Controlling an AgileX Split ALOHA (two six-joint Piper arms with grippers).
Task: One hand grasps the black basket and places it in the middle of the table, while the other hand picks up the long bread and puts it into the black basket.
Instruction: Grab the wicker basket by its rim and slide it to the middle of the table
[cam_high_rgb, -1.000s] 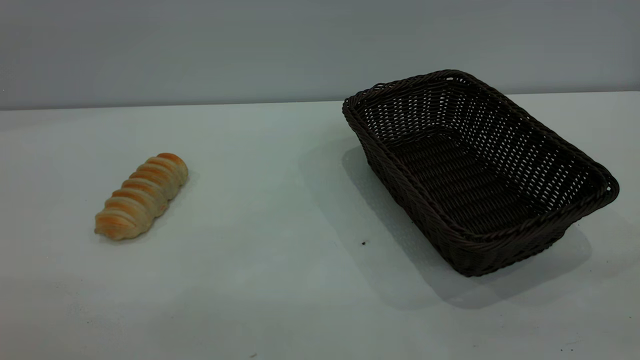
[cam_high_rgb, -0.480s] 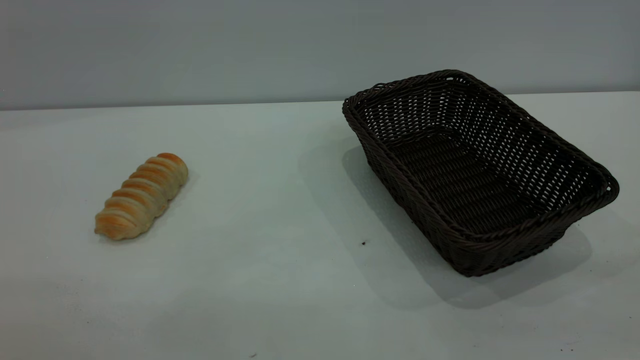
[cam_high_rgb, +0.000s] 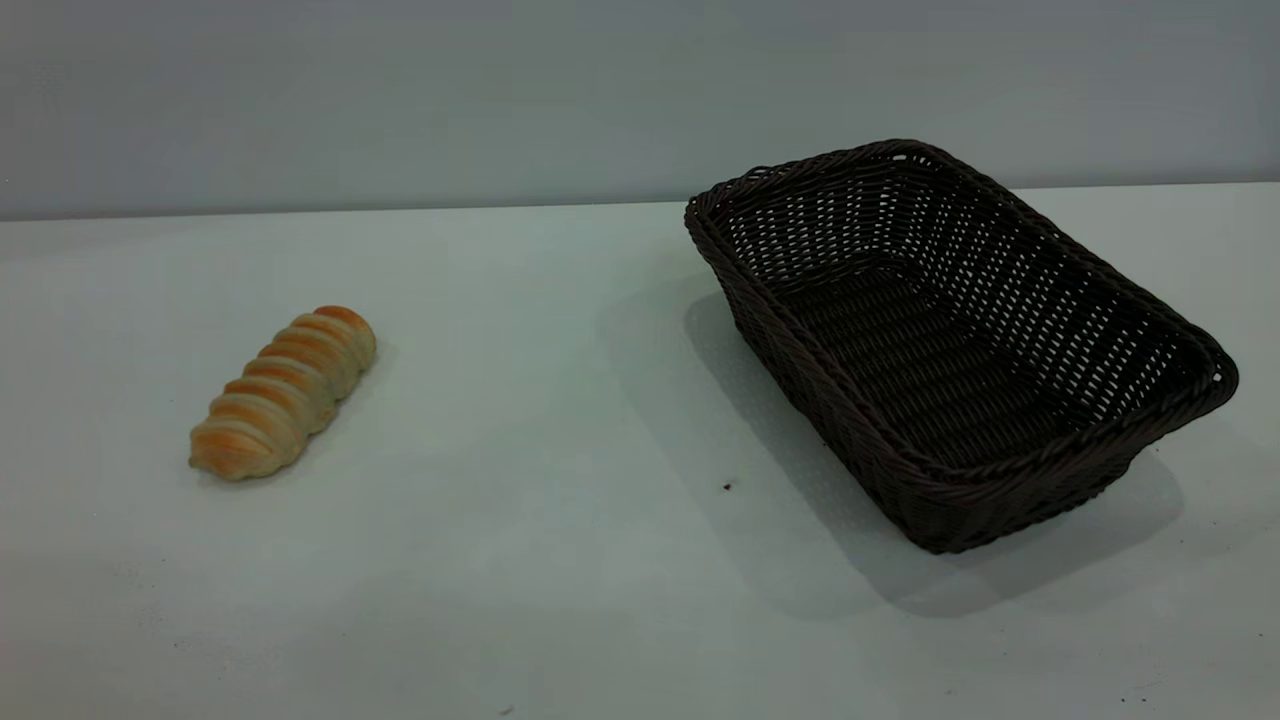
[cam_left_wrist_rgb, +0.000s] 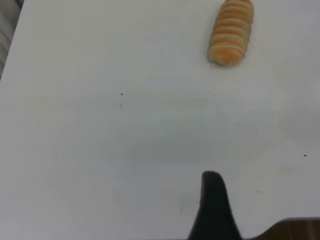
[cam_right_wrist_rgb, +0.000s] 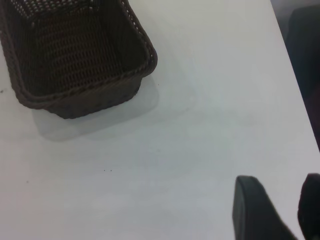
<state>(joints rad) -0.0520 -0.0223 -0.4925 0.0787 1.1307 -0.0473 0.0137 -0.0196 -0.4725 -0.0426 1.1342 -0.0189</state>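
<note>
The black basket (cam_high_rgb: 812, 372) stands empty on the right side of the white table (cam_high_rgb: 540, 400), set at an angle. It also shows in the right wrist view (cam_right_wrist_rgb: 148, 54). The long bread (cam_high_rgb: 282, 392) lies ridged side up at the left, far from the basket, and shows in the left wrist view (cam_left_wrist_rgb: 231, 31). Neither arm shows in the exterior view. My left gripper (cam_left_wrist_rgb: 214, 200) shows only in part, well short of the bread. My right gripper (cam_right_wrist_rgb: 279, 187) is open and empty above bare table, away from the basket's near corner.
A grey wall runs behind the table. The table's side edge (cam_right_wrist_rgb: 295, 85) is close to my right gripper, with dark floor beyond it. A few tiny dark specks (cam_high_rgb: 727, 487) dot the tabletop between bread and basket.
</note>
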